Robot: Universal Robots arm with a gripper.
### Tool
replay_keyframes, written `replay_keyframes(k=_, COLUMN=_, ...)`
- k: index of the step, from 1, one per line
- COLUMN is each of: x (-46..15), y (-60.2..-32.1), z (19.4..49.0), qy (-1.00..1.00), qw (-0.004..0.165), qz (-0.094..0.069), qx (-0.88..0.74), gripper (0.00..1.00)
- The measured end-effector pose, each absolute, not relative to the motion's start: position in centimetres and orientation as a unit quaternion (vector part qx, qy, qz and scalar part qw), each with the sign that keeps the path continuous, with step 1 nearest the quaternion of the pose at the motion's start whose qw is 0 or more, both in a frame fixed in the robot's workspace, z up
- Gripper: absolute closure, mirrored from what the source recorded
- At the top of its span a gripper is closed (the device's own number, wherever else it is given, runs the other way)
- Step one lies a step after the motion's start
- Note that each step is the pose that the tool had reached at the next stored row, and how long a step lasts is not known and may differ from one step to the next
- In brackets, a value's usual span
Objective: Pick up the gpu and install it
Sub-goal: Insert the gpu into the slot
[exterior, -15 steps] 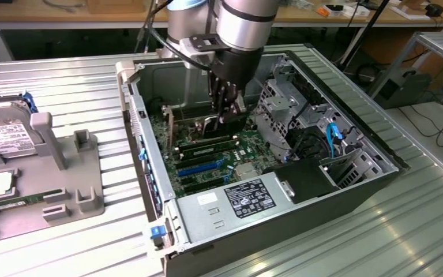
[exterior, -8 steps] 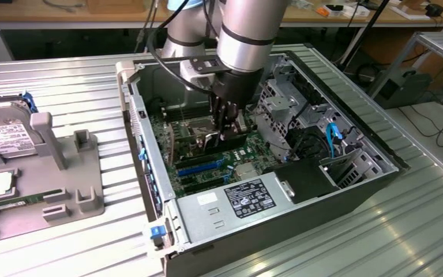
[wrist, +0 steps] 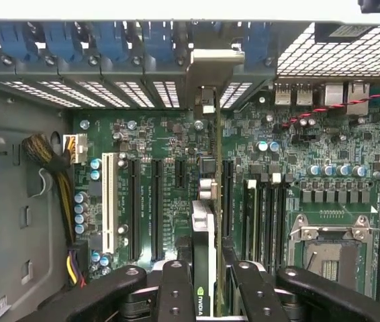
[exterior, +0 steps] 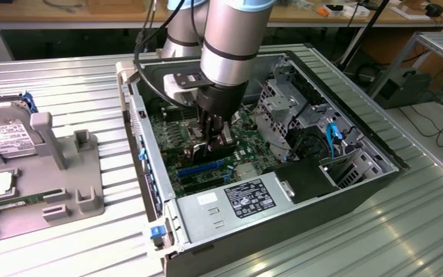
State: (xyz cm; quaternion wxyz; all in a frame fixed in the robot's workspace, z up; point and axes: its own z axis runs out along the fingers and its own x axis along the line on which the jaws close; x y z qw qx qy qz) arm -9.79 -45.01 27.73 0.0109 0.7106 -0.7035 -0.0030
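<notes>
Arm reached down into the open case [exterior: 375,153] from above; gripper [exterior: 215,141] sat low over the motherboard [exterior: 241,147], jaws closed on the gpu [exterior: 210,151] — card held on edge between the fingers [wrist: 176,292].

In the wrist view the gpu [wrist: 205,261] ran straight out from between the fingers, seen edge-on, its long axis in line with the slots [wrist: 155,208] and pointing toward the rear wall of the case. Its pale bracket [wrist: 210,70] stood at the far end, up against the row of blue latches [wrist: 113,40] and vented slot covers [wrist: 49,90].

Card appeared to lie directly beneath the gripper, not off to either side — so the relation that mattered was vertical: the card's lower edge against the slot under it. Whether that edge was already seated in the slot or just above it, I could not tell; the card body hid the contact line. Judged: placement stage of the install, alignment close, bracket end near its opening.

Outside the case, on the exterior view's left, a grey tray [exterior: 83,190] held a hard drive [exterior: 6,138] and a memory stick [exterior: 18,202] — well apart from the work
</notes>
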Motion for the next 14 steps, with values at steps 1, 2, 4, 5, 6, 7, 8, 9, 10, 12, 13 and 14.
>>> replay_keyframes(k=1, x=-9.8, y=-45.0, z=27.7, qy=-0.703, qw=0.011, qz=-0.003, qx=0.711, gripper=0.73)
replay_keyframes(k=2, x=-9.8, y=-45.0, z=27.2, qy=-0.703, qw=0.011, qz=-0.003, qx=0.711, gripper=0.73)
replay_keyframes(k=4, x=-9.8, y=-45.0, z=26.7, qy=-0.703, qw=0.01, qz=-0.002, qx=0.711, gripper=0.73)
replay_keyframes(k=5, x=-9.8, y=-45.0, z=26.7, qy=-0.703, qw=0.01, qz=-0.002, qx=0.711, gripper=0.73)
replay_keyframes(k=6, x=-9.8, y=-45.2, z=26.7, qy=-0.705, qw=0.01, qz=-0.002, qx=0.71, gripper=0.73)
replay_keyframes(k=7, x=-9.8, y=-45.7, z=26.7, qy=-0.707, qw=0.01, qz=-0.002, qx=0.707, gripper=0.73)
replay_keyframes(k=8, x=-9.8, y=-45.7, z=26.1, qy=-0.707, qw=0.01, qz=-0.002, qx=0.707, gripper=0.73)
replay_keyframes(k=9, x=-9.8, y=-45.6, z=26.1, qy=-0.707, qw=0.01, qz=-0.002, qx=0.707, gripper=0.73)
replay_keyframes(k=10, x=-9.8, y=-45.1, z=26.2, qy=-0.709, qw=0.01, qz=-0.002, qx=0.705, gripper=0.73)
replay_keyframes(k=12, x=-10.1, y=-45.2, z=26.2, qy=-0.709, qw=0.01, qz=-0.002, qx=0.705, gripper=0.73)
replay_keyframes(k=13, x=-10.2, y=-45.3, z=26.0, qy=-0.709, qw=0.01, qz=-0.002, qx=0.705, gripper=0.73)
replay_keyframes(k=14, x=-10.2, y=-45.3, z=26.0, qy=-0.712, qw=0.01, qz=-0.002, qx=0.702, gripper=0.73)
